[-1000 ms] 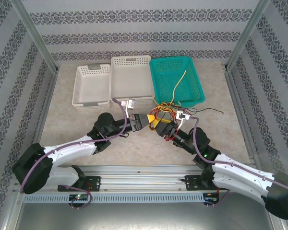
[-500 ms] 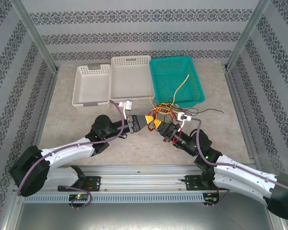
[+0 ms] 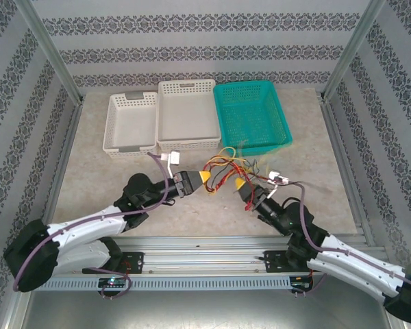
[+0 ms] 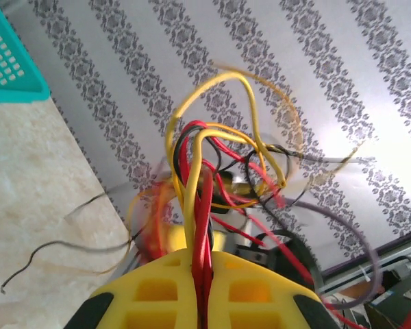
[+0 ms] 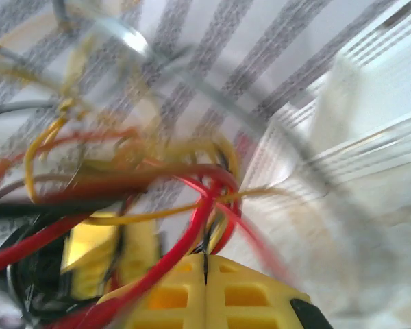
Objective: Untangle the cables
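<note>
Both arms have pulled back toward their bases, and the knot has come with them. A second ago the two grippers sat almost nose to nose, just in front of the baskets. Now the left gripper point(image 3: 205, 177) and the right gripper point(image 3: 241, 186) stand apart, with the cables point(image 3: 222, 166) strung across the gap between them. The bundle hangs above the table point(image 3: 103, 179), nearer the arms than before.

The yellow wire that reached up into the teal basket point(image 3: 253, 84) a second ago is out of it now. The tangle sits just in front of that basket's near rim. The two white baskets point(image 3: 186, 86) hold their places at the back.

On the left wrist camera, the yellow fingers point(image 4: 151, 291) are pressed tight together. Red and yellow strands rise straight out of the seam between them, so the left gripper is clamped on the cables. Above the fingers a yellow loop point(image 4: 241, 86) arcs high, partly smeared by motion, with red and dark strands crossing inside it. One dark wire point(image 4: 55, 241) trails loose on the table to the left.

On the right wrist camera the picture is badly blurred. Even so, the fingers point(image 5: 260, 296) meet with no gap, where a second ago they stood partly apart. A red wire point(image 5: 192, 223) runs down over the left finger with yellow ones crossing it, and the right gripper is shut. The pale ribbed shape on the right of this view is too blurred to name.
</note>
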Tool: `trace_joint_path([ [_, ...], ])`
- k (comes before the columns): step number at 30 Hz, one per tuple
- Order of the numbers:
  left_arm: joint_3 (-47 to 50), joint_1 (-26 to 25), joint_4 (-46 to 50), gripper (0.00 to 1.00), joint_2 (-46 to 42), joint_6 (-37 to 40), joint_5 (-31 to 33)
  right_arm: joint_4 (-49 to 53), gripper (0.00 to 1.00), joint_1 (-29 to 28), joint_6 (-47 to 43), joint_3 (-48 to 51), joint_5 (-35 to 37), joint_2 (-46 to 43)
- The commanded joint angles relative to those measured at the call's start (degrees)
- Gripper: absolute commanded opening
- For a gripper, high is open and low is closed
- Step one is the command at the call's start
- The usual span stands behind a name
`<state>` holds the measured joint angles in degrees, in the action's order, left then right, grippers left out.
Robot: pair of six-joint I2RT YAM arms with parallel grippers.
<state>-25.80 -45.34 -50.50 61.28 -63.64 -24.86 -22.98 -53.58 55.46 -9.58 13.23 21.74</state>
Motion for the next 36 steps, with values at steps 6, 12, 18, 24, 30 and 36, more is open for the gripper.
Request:
trace_joint_path([
  [6,4.35,0.25,-4.95,0.00,-6.58,2.57,8.09,15.58,0.00,0.58,4.90,3.01,15.54,-9.68],
  [12,6.10,0.34,0.00,0.00,-10.10,4.34,12.95,20.39,0.00,0.50,0.37,0.62,13.34,-11.69],
  [18,5.52,0.43,5.05,0.00,-11.76,2.99,17.25,24.63,0.54,0.50,-4.79,-4.34,7.94,-11.57],
  [24,5.08,0.40,7.91,0.00,-11.83,0.35,20.29,25.67,0.72,0.50,-6.44,-9.44,1.07,-7.88],
  [30,3.96,0.43,18.60,0.00,-14.76,1.59,22.44,47.95,0.72,0.51,-7.80,-24.07,13.82,-5.47],
  [36,0.96,0.43,28.19,0.00,-14.55,4.79,20.30,48.91,0.72,0.50,-19.53,-30.90,9.39,4.51],
])
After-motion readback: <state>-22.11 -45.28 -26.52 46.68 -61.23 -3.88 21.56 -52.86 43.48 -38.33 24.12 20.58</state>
